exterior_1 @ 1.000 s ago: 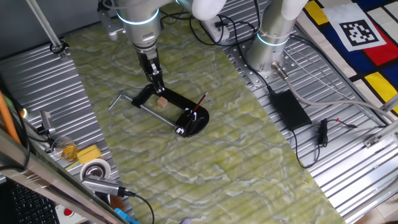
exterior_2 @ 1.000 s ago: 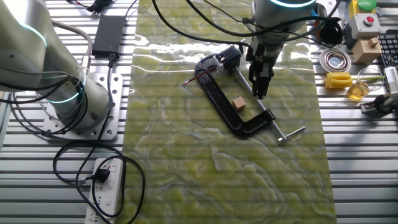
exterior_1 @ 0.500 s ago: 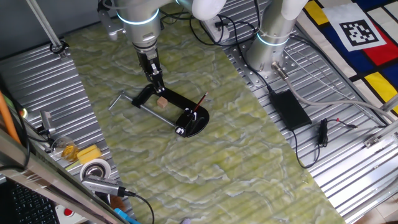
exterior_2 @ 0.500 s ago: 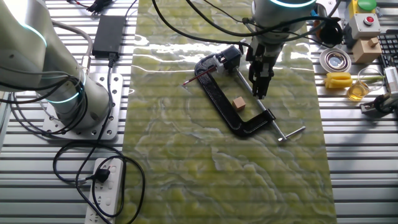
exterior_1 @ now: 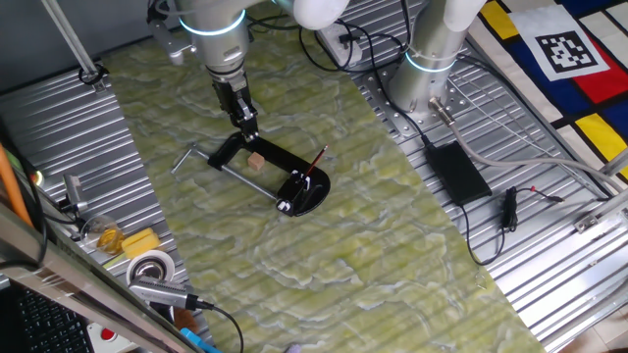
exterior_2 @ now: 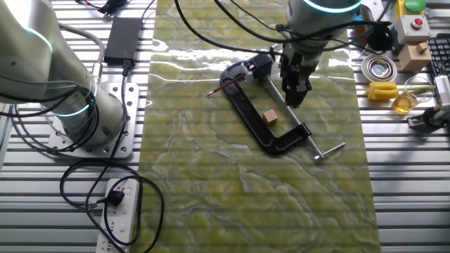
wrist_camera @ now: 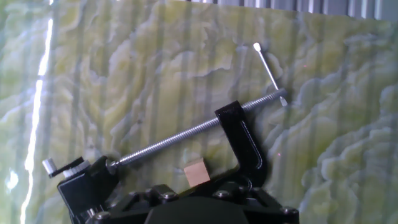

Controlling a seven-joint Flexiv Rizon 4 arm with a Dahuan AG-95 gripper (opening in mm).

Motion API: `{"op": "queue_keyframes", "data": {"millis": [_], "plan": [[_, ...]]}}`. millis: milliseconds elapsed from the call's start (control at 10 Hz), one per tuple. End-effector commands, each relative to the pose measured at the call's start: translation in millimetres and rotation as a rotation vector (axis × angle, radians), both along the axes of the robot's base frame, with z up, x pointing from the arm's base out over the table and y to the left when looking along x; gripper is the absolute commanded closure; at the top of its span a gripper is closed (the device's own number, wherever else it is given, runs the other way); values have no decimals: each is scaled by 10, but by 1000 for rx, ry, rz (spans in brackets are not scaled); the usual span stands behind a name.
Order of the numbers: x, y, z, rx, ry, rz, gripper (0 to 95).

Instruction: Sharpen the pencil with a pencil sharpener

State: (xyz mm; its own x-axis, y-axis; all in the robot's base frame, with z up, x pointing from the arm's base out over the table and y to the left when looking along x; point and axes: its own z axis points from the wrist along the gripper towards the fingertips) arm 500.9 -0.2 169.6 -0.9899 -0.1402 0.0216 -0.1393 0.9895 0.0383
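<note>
While the tool hovers empty above the clamp, fingers partly open, it should approach the pencil beyond it, aligning across the shaft.

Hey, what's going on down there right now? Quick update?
Pincer above the clamp, holding nothing; partly open. Pencil sits untouched at the black disc. Nothing between them.

Arm reaching down from above, wrist near vertical, gripper pointing at the table, fingers partly open, nothing visibly between them, tips off the surface
</note>
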Motion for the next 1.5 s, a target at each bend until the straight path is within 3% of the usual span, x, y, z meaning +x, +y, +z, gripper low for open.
{"op": "queue_keyframes", "data": {"millis": [100, 800, 1500], "plan": [[-9, 2, 4, 3, 3, 13, 950], [-9, 2, 5, 1, -6, 11, 950], [-9, 1, 4, -20, 4, 49, 950]]}}
